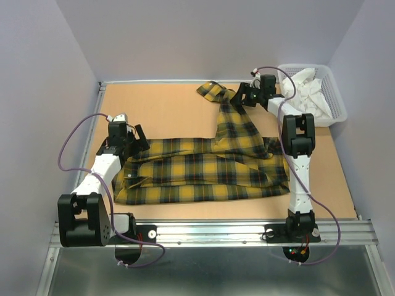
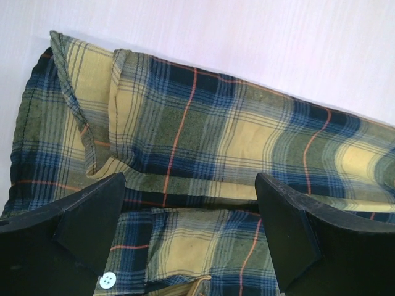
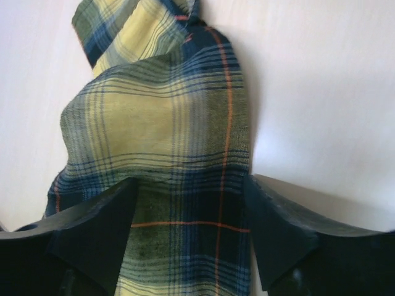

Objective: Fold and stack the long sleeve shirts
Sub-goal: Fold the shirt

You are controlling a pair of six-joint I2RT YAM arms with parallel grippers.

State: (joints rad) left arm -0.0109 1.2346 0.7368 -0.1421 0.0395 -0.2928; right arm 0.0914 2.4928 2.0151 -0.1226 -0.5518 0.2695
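black left jaws, spread wide, hover over the plaid shirt (image 2: 203, 123); folded layers lie between and beyond their tips, a white button (image 2: 108, 280) just under one jaw. right jaws, likewise spread, flank the sleeve (image 3: 160, 135), which runs between them unpinched. risk: closing here may catch only the sleeve's edge, which could slip and drag the body askew across the table (image 1: 160, 105)

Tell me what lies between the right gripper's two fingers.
The shirt's plaid sleeve fills the gap between the right gripper's fingers, seen in the right wrist view.
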